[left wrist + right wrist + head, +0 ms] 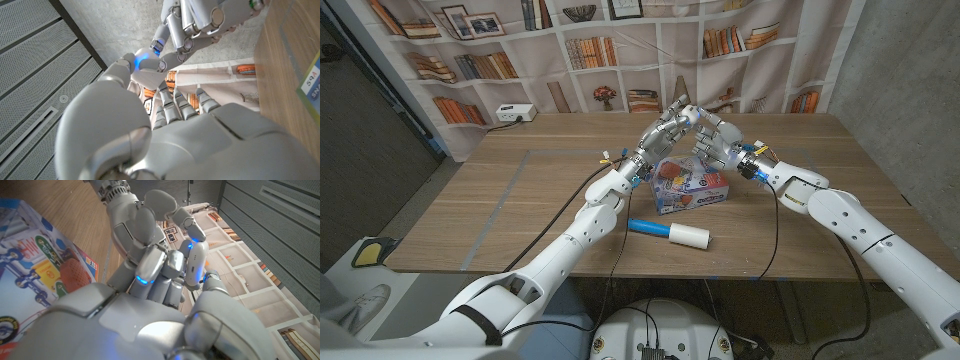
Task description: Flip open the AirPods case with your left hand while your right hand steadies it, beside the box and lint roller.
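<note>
Both hands meeting above box (pixel 691 186), left hand (pixel 667 129) and right hand (pixel 713 137) pinching AirPods case (pixel 148 68) together; lint roller (pixel 669 233) lying near.

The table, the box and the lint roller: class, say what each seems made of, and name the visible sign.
Table: wood or wood-look laminate, matte, with visible grain lines.
Box: probably printed cardboard, slightly glossy, with colourful pictures and folded edges.
Lint roller: likely a blue plastic handle and a white paper roll; the material cannot be confirmed.
</note>
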You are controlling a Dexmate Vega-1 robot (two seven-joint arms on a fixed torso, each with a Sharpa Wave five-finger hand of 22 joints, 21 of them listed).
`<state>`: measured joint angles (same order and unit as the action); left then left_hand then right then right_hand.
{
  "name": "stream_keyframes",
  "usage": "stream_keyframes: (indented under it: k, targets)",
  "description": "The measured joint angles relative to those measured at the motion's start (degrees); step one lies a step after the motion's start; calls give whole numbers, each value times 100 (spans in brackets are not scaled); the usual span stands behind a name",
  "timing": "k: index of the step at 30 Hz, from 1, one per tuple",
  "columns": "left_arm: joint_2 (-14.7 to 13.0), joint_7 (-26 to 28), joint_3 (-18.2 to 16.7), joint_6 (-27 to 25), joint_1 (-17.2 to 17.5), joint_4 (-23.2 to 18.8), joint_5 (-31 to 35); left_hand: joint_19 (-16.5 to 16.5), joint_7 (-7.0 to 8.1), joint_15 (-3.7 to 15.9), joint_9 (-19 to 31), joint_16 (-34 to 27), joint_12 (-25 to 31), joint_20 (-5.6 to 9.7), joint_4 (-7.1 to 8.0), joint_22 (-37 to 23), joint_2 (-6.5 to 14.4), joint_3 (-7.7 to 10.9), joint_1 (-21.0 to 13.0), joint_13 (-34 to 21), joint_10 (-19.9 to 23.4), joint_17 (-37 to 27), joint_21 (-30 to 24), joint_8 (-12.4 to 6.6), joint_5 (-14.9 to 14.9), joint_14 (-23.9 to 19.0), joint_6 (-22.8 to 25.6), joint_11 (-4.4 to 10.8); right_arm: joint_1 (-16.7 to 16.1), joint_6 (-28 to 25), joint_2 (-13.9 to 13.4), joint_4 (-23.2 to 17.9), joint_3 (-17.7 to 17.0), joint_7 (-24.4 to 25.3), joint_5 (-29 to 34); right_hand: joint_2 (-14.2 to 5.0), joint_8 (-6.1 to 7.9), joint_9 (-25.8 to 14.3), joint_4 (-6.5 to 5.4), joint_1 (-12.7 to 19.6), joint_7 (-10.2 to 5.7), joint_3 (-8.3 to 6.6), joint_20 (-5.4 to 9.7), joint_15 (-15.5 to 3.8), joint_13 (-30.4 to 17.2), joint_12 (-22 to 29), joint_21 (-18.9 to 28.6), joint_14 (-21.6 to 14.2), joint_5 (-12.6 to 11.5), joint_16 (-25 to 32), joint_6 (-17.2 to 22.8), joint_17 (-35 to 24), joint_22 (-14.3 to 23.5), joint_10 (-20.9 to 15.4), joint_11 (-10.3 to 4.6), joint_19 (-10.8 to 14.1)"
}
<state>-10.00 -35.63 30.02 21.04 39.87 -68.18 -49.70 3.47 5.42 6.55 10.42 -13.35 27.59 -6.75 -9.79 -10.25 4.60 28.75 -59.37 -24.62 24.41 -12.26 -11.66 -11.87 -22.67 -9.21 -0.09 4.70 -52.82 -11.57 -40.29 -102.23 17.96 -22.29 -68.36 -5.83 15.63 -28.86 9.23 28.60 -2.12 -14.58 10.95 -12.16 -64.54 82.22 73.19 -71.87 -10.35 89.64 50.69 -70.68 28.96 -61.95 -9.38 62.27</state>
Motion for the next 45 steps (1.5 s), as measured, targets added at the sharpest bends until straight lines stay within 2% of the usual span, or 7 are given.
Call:
stream_keyframes:
  k: [10, 15, 19, 25, 32, 41, 45]
  targets:
    - [-5, 21, 28, -62, -3, -8, 21, 0, 0, 0, 0, 0, 5, 0, 9, 0, -13, 9, -12, 0, 0, 0, 0, 0, -23, 0, 0, 0, 46, 0, 22, 37, 24, -35, 13, 30, -193, 188, -38, 30, 21, -91, -21, 0, -61, -22, 65, 0, 0, 0, -21, 0, 14, -31, -31, -61]
    - [-6, 32, 37, -77, -3, -29, 35, 0, 0, 0, 0, 0, 5, 0, 9, 0, -14, 9, -10, 0, 20, -1, 0, 0, -23, 0, 0, -20, 56, 3, 44, 57, 27, -50, 13, -176, -248, 331, -14, 241, 22, -366, -52, -27, -87, -67, 159, 28, 0, 0, 271, 0, 46, 72, -144, -175]
    - [-8, 38, 39, -79, -3, -34, 38, 0, 0, 0, 0, 0, 5, 0, 9, 0, -10, 9, -3, 0, 20, -1, 0, 0, -23, 0, 0, -20, 57, 25, 63, 75, 30, -75, 13, -278, -265, 355, -16, 385, -63, -574, -99, -20, -218, -59, 241, 41, 1, -26, 407, 0, 88, 44, -175, -264]
    - [-8, 40, 46, -84, -3, -37, 41, 0, 0, 22, 0, 0, 5, 0, 9, 0, -8, 8, 0, 0, 20, -1, 0, 0, -22, -22, 0, -20, 59, 84, 90, 110, 32, -131, 20, -309, -153, 320, 17, 614, -155, -807, -129, -20, -398, 23, 310, 42, 23, -26, 501, 0, 121, 34, -183, -333]
    - [-6, 42, 57, -91, -4, -35, 49, 0, 0, 22, 0, 26, 4, 0, 10, 0, -9, 8, 12, 0, 40, -1, 0, 0, -44, -22, 0, -40, 51, 115, 109, 125, 31, -155, 23, -76, 21, 221, -126, 966, -134, -951, -133, -20, -495, 120, 420, 41, -6, -26, 543, 0, 104, 2, -151, -337]
    - [2, 6, 82, -100, -25, 15, 62, 0, 94, -5, 0, 27, -69, 0, 33, 0, -31, -16, 83, -1, 41, -15, 0, 24, -44, 5, 29, -39, 35, 121, 136, 147, 20, -178, 1, -7, 36, 191, -188, 1143, -95, -1013, -154, -19, -567, 255, 531, -1, -8, -26, 586, 0, 147, -41, -111, -378]
    - [3, -17, 91, -101, -37, 44, 73, -31, 156, -22, 0, 54, -148, -31, 35, 0, -83, -17, 135, -3, 85, -15, 0, 24, -44, 22, 29, 41, 34, 121, 137, 154, 19, -185, -5, 27, 35, 197, -203, 1179, -91, -1029, -153, -10, -590, 299, 573, -33, -8, -26, 604, 0, 174, -61, -91, -378]
